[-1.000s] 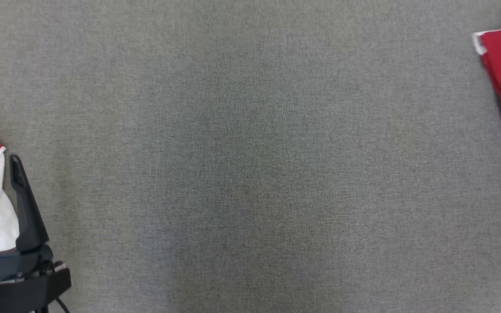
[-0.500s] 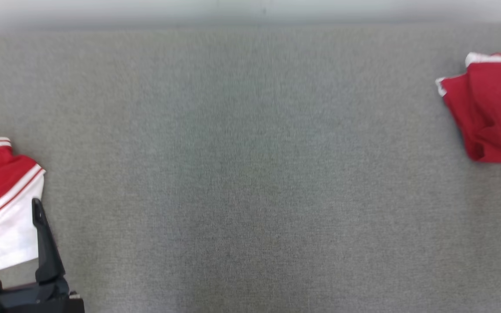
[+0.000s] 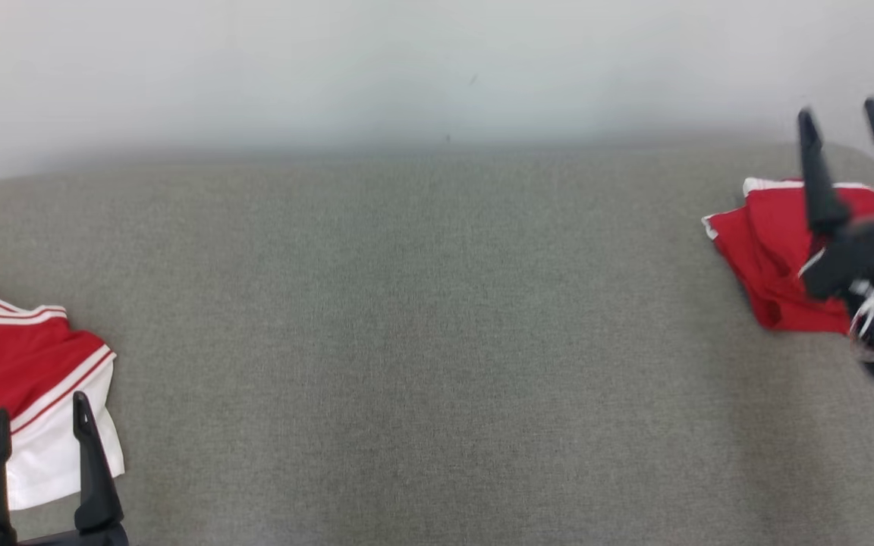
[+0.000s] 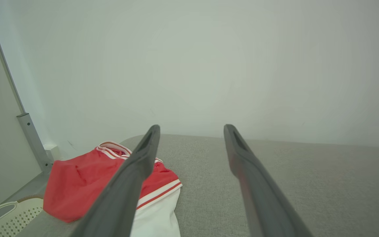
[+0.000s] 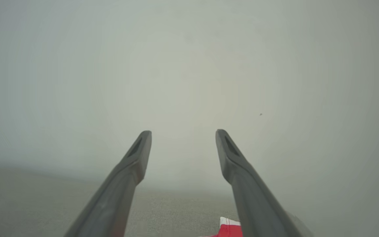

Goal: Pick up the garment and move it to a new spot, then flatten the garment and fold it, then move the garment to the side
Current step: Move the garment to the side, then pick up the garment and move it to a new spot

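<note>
The right hand [image 3: 840,108] has its two dark fingers spread wide with nothing between them. In the head view it hangs over the folded red garment with white trim [image 3: 763,243], and it does not touch the cloth. From its own wrist, the right hand [image 5: 183,131] points at the pale wall [image 5: 189,65] rather than down. Only a corner of the red garment [image 5: 229,230] peeps in at the bottom edge beside one finger, so the cloth lies below and behind the fingertips. My judgement is that this arm would have to tip its fingers down to get a pinch.

The red garment is folded into a compact, layered packet and sits at the far right of the grey cloth-covered tabletop [image 3: 437,341].

The left hand [image 3: 41,406] is equally wide open and empty. It is poised over the near end of a flatter red and white jersey-like garment [image 3: 12,364] at the tabletop's left edge. The two garments lie well apart, with bare grey tabletop between them. The right arm is plainly the nearer to the folded piece, which I take to be already set aside.
</note>
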You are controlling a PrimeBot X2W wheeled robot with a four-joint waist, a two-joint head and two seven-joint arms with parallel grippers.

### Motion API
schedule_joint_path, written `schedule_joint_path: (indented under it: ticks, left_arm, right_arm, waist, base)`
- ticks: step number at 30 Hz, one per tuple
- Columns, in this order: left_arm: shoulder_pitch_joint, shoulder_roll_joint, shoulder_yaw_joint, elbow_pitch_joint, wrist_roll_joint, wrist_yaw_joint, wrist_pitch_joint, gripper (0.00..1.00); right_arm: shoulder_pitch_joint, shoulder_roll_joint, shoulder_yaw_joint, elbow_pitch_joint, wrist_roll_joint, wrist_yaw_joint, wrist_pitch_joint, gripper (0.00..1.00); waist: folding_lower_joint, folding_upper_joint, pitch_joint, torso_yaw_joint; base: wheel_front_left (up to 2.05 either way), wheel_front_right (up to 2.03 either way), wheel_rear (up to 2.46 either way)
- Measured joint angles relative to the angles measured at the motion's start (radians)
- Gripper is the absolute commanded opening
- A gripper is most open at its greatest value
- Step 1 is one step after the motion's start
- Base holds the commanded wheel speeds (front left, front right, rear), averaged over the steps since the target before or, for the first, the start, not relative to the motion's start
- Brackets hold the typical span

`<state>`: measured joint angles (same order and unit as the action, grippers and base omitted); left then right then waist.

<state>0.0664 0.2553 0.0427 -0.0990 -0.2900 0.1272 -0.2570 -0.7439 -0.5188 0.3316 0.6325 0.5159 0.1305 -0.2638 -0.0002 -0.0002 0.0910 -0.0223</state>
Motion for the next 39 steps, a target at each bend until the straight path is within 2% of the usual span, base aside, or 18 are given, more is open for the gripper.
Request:
schedule_joint_path:
  ticks: [2, 6, 14, 18, 21, 26, 39]
  left_arm:
    - [0.002, 0.001, -0.002, 0.001, 0.0, 0.0, 0.002, 1.0]
    - [0.018, 0.012, -0.023, 0.011, 0.017, -0.002, 0.023, 1.0]
    - [0.029, 0.037, -0.074, 0.013, 0.038, -0.036, 0.056, 1.0]
    - [0.015, 0.045, -0.096, 0.018, 0.043, -0.05, 0.07, 1.0]
    - [0.012, 0.062, -0.111, 0.022, 0.051, -0.067, 0.088, 1.0]
    - [-0.01, 0.059, -0.114, 0.031, 0.03, -0.08, 0.086, 1.0]
    - [-0.014, 0.042, -0.07, 0.116, -0.049, -0.101, 0.022, 1.0]
  right_arm:
    - [0.045, 0.02, -0.028, -0.035, -0.023, 0.0, 0.0, 1.0]
    - [0.216, 0.096, -0.14, -0.179, -0.146, 0.0, 0.0, 1.0]
    - [0.544, 0.309, -0.381, -0.451, -0.313, 0.0, 0.058, 1.0]
    - [0.686, 0.395, -0.415, -0.548, -0.377, 0.0, 0.09, 1.0]
    - [0.744, 0.419, -0.411, -0.579, -0.386, 0.0, 0.102, 1.0]
    - [0.792, 0.453, -0.418, -0.602, -0.389, 0.0, 0.099, 1.0]
    - [0.808, 0.467, -0.397, -0.555, -0.384, 0.0, 0.059, 1.0]
  waist:
    - [-0.0001, 0.0, -0.011, -0.001]
    - [0.0, 0.0001, -0.05, -0.003]
    - [0.0, 0.0001, -0.102, 0.005]
    - [0.0003, 0.0002, -0.109, 0.016]
    - [0.0002, 0.0002, -0.112, 0.015]
    - [0.0002, 0.0002, -0.118, 0.015]
    - [0.0002, 0.0002, -0.12, 0.023]
  base:
    - [0.0, 0.0, 0.0]
    - [0.0, 0.0, 0.0]
    - [0.0, 0.0, 0.0]
    - [0.0, 0.0, 0.0]
    - [0.0, 0.0, 0.0]
    - [0.0, 0.0, 0.0]
    - [0.0, 0.0, 0.0]
